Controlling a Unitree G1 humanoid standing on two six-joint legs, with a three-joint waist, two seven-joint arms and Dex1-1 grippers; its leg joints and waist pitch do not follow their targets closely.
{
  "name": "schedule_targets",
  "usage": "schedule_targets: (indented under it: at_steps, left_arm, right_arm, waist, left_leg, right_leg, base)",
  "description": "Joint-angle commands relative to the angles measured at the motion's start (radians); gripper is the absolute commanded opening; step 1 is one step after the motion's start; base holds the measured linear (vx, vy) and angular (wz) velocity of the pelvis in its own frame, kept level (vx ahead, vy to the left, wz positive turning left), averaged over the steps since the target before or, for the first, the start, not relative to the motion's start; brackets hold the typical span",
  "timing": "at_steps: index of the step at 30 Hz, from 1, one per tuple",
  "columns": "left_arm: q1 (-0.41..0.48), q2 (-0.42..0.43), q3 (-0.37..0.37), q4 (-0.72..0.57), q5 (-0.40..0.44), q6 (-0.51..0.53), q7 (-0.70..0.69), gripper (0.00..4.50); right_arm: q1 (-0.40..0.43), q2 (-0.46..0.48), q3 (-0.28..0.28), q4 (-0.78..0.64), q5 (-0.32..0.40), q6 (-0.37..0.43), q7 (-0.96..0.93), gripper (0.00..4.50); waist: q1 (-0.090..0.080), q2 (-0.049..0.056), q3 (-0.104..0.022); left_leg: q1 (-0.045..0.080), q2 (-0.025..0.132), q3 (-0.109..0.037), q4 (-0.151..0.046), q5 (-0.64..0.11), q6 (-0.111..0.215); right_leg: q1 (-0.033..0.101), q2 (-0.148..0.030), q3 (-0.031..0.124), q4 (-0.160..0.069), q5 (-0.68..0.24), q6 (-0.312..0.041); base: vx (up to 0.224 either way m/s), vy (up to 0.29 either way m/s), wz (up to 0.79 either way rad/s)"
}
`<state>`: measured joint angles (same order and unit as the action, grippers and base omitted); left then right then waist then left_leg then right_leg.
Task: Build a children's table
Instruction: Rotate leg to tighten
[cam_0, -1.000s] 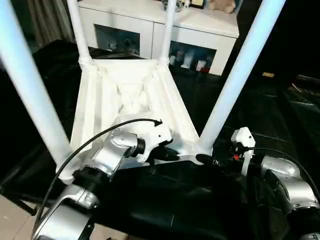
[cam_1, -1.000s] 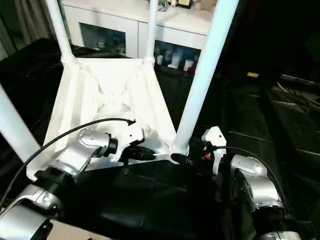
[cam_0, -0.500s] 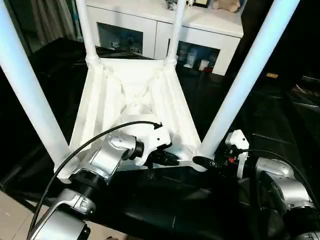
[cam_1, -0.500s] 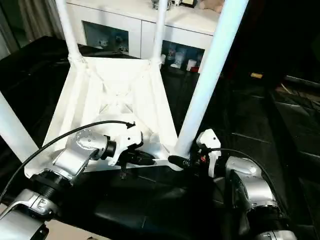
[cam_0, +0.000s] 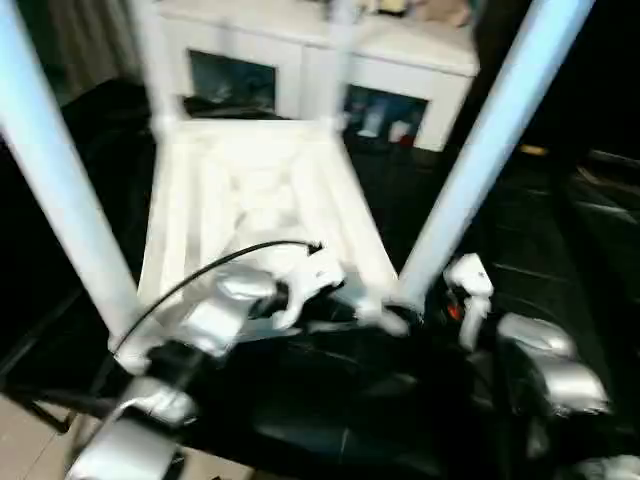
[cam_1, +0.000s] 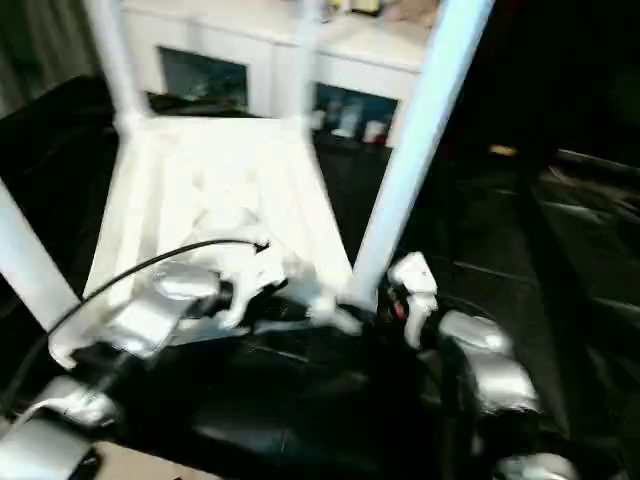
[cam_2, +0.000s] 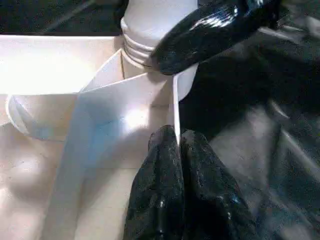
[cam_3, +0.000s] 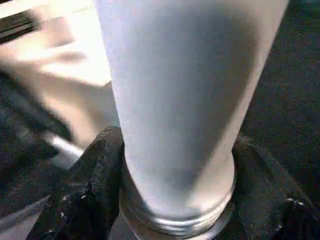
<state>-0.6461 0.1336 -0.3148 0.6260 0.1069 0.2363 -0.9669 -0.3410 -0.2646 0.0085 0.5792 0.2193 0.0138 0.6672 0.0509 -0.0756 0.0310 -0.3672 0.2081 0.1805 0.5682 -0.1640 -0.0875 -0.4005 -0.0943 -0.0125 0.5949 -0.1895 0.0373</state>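
Observation:
The children's table lies upside down, its ribbed underside (cam_0: 250, 190) facing up and its white legs standing in the corner sockets. My left gripper (cam_2: 179, 145) is shut on the thin near rim (cam_2: 176, 100) of the tabletop, close to the near right corner. My right gripper (cam_0: 405, 320) is closed around the base of the near right leg (cam_3: 185, 100), with one black finger (cam_3: 90, 185) on each side touching it. That leg (cam_0: 480, 150) rises upright from its socket. The near left leg (cam_0: 60, 190) stands at the left.
The table rests on a black surface (cam_0: 340, 410) that extends toward me and to the right. A white glass-door cabinet (cam_0: 430, 60) with small items inside stands behind the table. A black cable (cam_0: 200, 275) loops over my left forearm.
The whole picture has shifted and blurred with the camera's motion. My left gripper keeps its hold on the rim. My right gripper stays at the base of the near right leg.

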Motion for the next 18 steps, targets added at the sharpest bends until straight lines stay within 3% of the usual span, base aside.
schedule_targets:
  at_steps: [1, 2, 3, 5, 6, 7, 10, 11, 13, 14, 18]
  left_arm:
    - [0.002, -0.074, 0.019, 0.112, -0.014, 0.017, 0.13, 0.0]
    - [0.002, -0.074, 0.019, 0.112, -0.014, 0.017, 0.13, 0.0]
    - [-0.031, -0.115, 0.037, 0.167, -0.011, 0.017, 0.212, 0.0]
    - [-0.051, -0.139, 0.046, 0.203, -0.01, 0.015, 0.259, 0.0]
    - [-0.06, -0.15, 0.048, 0.22, -0.007, 0.008, 0.283, 0.0]
    - [-0.07, -0.16, 0.052, 0.24, -0.003, 0.0, 0.305, 0.0]
    - [-0.08, -0.178, 0.046, 0.265, 0.006, -0.012, 0.309, 0.0]
    - [-0.08, -0.178, 0.045, 0.265, 0.006, -0.012, 0.308, 0.0]
    - [-0.077, -0.176, 0.04, 0.266, 0.008, -0.016, 0.288, 0.0]
    - [-0.077, -0.176, 0.04, 0.266, 0.008, -0.016, 0.288, 0.0]
    - [-0.066, -0.139, 0.026, 0.256, 0.004, -0.036, 0.221, 0.0]
  right_arm:
    - [-0.005, 0.034, -0.047, 0.086, -0.082, 0.018, -0.276, 2.66]
    - [-0.005, 0.034, -0.047, 0.086, -0.082, 0.018, -0.276, 2.66]
    - [-0.005, 0.082, -0.044, 0.101, -0.102, 0.022, -0.374, 2.66]
    - [-0.012, 0.117, -0.043, 0.105, -0.107, 0.023, -0.423, 2.66]
    - [-0.02, 0.129, -0.031, 0.105, -0.121, 0.015, -0.438, 2.66]
    - [-0.03, 0.14, -0.02, 0.111, -0.137, 0.002, -0.452, 2.66]
    - [-0.064, 0.173, -0.018, 0.126, -0.116, -0.035, -0.424, 2.66]
    - [-0.064, 0.174, -0.018, 0.125, -0.114, -0.036, -0.42, 3.01]
    - [-0.06, 0.181, -0.021, 0.1, -0.081, -0.054, -0.356, 3.01]
    - [-0.06, 0.181, -0.021, 0.1, -0.081, -0.054, -0.356, 3.39]
    - [-0.04, 0.144, -0.023, 0.046, -0.027, -0.03, -0.242, 3.63]
  waist:
    - [0.002, -0.01, -0.042]
    - [-0.002, -0.008, -0.041]
    - [-0.001, -0.006, -0.044]
    - [0.002, -0.008, -0.045]
    - [0.001, -0.002, -0.044]
    - [0.001, -0.004, -0.046]
    - [0.004, -0.003, -0.049]
    - [0.006, -0.001, -0.049]
    - [0.007, -0.006, -0.048]
    - [0.009, -0.003, -0.047]
    - [0.008, -0.007, -0.045]
  left_leg:
    - [0.004, 0.011, -0.001, -0.071, -0.334, 0.01]
    - [0.001, 0.009, 0.0, -0.07, -0.334, 0.003]
    - [0.008, 0.008, -0.001, -0.07, -0.345, -0.003]
    - [0.005, 0.007, -0.001, -0.069, -0.341, 0.008]
    - [0.005, 0.006, 0.0, -0.069, -0.338, 0.011]
    - [0.004, 0.005, 0.0, -0.069, -0.336, 0.013]
    - [0.001, 0.004, 0.002, -0.066, -0.313, 0.031]
    - [0.002, 0.005, 0.003, -0.066, -0.308, 0.04]
    - [0.0, 0.006, 0.004, -0.066, -0.303, 0.052]
    - [0.0, 0.007, 0.003, -0.067, -0.302, 0.054]
    - [-0.005, 0.007, 0.0, -0.071, -0.321, 0.058]
  right_leg:
    - [0.027, -0.026, 0.008, -0.084, -0.356, -0.161]
    - [0.023, -0.023, 0.009, -0.083, -0.355, -0.158]
    - [0.022, -0.023, 0.01, -0.084, -0.351, -0.154]
    - [0.025, -0.021, 0.009, -0.083, -0.316, -0.153]
    - [0.023, -0.02, 0.01, -0.083, -0.305, -0.153]
    - [0.025, -0.02, 0.009, -0.083, -0.294, -0.152]
    - [0.03, -0.02, 0.01, -0.079, -0.242, -0.158]
    - [0.029, -0.021, 0.009, -0.078, -0.229, -0.162]
    - [0.031, -0.021, 0.009, -0.079, -0.23, -0.163]
    - [0.031, -0.023, 0.009, -0.081, -0.249, -0.159]
    - [0.033, -0.023, 0.007, -0.084, -0.288, -0.149]
  base:
    - [0.0, 0.0, 0.0]
    - [0.0, 0.0, 0.0]
    - [0.0, 0.0, 0.0]
    - [0.0, 0.0, 0.0]
    - [0.0, 0.0, 0.0]
    - [0.0, 0.0, 0.0]
    - [0.0, 0.0, 0.0]
    - [0.0, 0.0, 0.0]
    - [0.0, 0.0, 0.0]
    - [0.0, 0.0, 0.0]
    - [0.0, 0.0, 0.0]
